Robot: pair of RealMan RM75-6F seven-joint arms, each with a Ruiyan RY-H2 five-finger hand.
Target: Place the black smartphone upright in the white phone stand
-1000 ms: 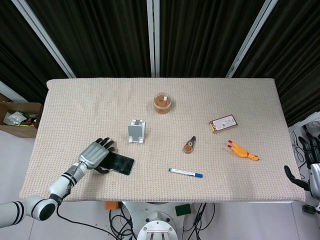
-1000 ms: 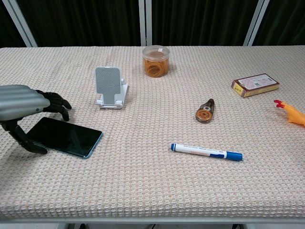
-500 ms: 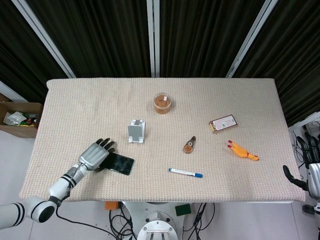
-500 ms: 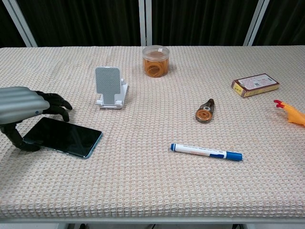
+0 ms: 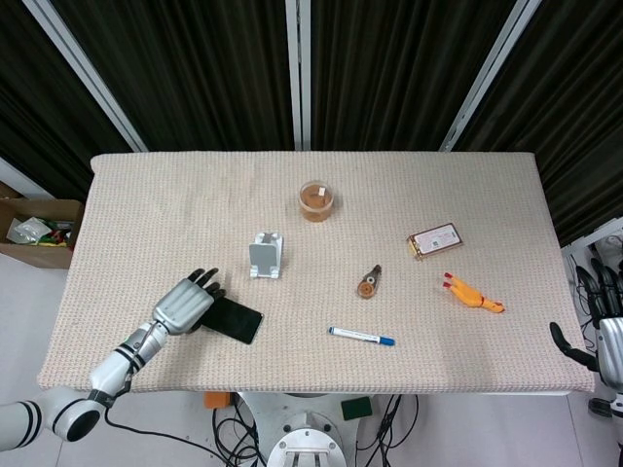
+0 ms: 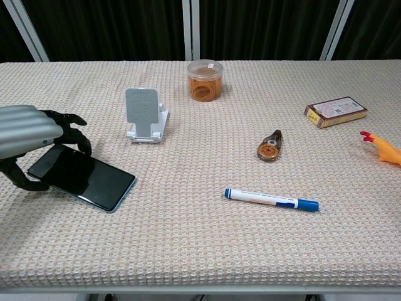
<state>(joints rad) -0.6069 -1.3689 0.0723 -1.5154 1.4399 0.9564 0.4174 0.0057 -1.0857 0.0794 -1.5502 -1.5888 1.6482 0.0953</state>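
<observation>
The black smartphone (image 5: 236, 321) (image 6: 84, 179) lies near the table's front left, screen up, its left end slightly raised. My left hand (image 5: 185, 304) (image 6: 28, 132) grips that end, fingers curled over the far edge and thumb against the near edge. The white phone stand (image 5: 265, 257) (image 6: 145, 114) stands upright and unoccupied, a short way behind and to the right of the phone. My right hand (image 5: 605, 336) hangs beyond the table's right edge, fingers apart and holding nothing; only the head view shows it.
A round jar (image 5: 316, 199) (image 6: 204, 79) sits behind the stand. A correction tape (image 5: 369, 282) (image 6: 270, 147), a blue-capped marker (image 5: 361, 337) (image 6: 271, 200), a small box (image 5: 434, 239) (image 6: 335, 111) and a yellow rubber chicken (image 5: 474, 295) (image 6: 383, 149) lie to the right.
My left hand has closed tighter on the phone's left end. The phone has turned slightly and its held end has risen off the cloth. The right hand barely moved.
</observation>
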